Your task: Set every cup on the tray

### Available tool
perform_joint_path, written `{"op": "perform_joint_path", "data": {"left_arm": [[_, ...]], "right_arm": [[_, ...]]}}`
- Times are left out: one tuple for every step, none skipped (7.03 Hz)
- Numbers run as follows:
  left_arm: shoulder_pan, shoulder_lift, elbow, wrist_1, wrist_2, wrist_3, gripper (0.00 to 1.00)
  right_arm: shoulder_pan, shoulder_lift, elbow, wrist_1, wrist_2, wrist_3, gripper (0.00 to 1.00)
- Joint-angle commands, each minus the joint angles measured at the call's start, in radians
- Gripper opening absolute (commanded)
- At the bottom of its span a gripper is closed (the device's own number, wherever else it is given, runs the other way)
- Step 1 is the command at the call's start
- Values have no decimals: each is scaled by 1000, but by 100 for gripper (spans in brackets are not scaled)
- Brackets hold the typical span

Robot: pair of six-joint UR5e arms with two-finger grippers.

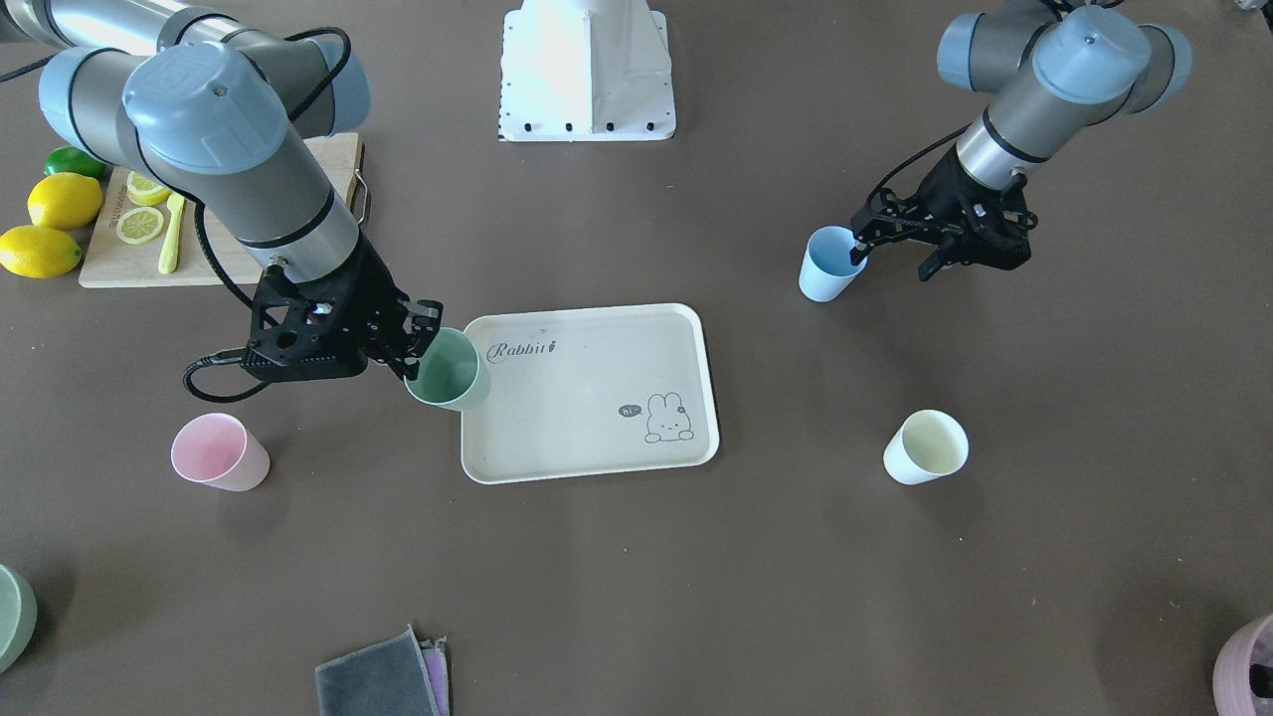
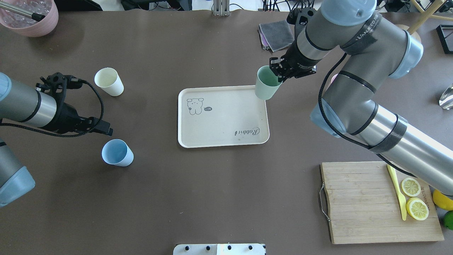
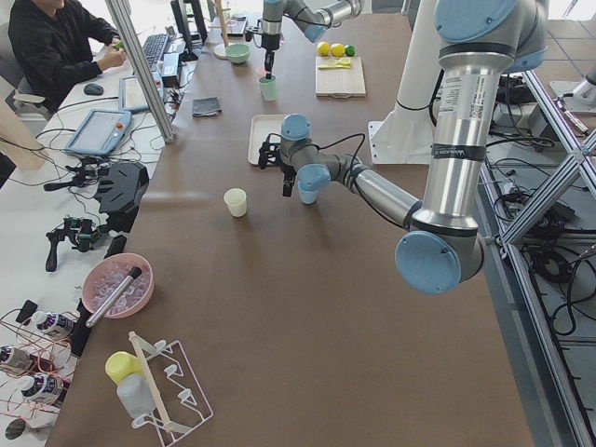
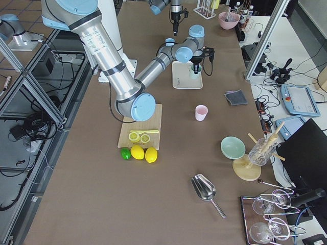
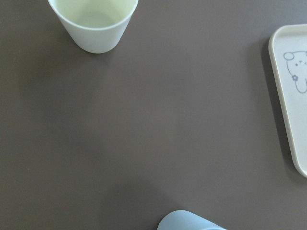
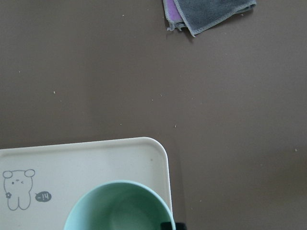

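Observation:
My right gripper (image 1: 423,343) is shut on the rim of the sage green cup (image 1: 448,370) and holds it over a corner of the beige Rabbit tray (image 1: 587,438); the cup also shows in the overhead view (image 2: 266,86). My left gripper (image 1: 893,259) is open, just above and beside the light blue cup (image 1: 827,264), which stands on the table (image 2: 117,153). The cream-white cup (image 1: 925,447) stands alone on the table (image 2: 109,81). The pink cup (image 1: 219,452) stands on the table beyond the right arm. No cup stands on the tray (image 2: 223,117).
A wooden cutting board (image 2: 364,202) with lemon slices and a yellow knife lies by the right arm's base, with whole lemons (image 1: 40,249) beside it. A folded grey cloth (image 2: 276,33), a mauve-pink pot (image 2: 30,17) and a green bowl (image 1: 10,617) sit at the far edge.

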Motion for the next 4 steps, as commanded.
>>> {"op": "perform_joint_path", "data": {"left_arm": [[46,13,0,-1,-1,0,97],[63,13,4,-1,2,0,97],[72,13,8,-1,3,0,92],[72,11,11,-1,3,0,89]], "right_arm": [[-31,27,-32,2,-37,0,0],[-42,30,-43,5,-54,0,0],[-66,30,-58,12,-70,2,0],[-100,32,-61,12,-103,41,0]]}}
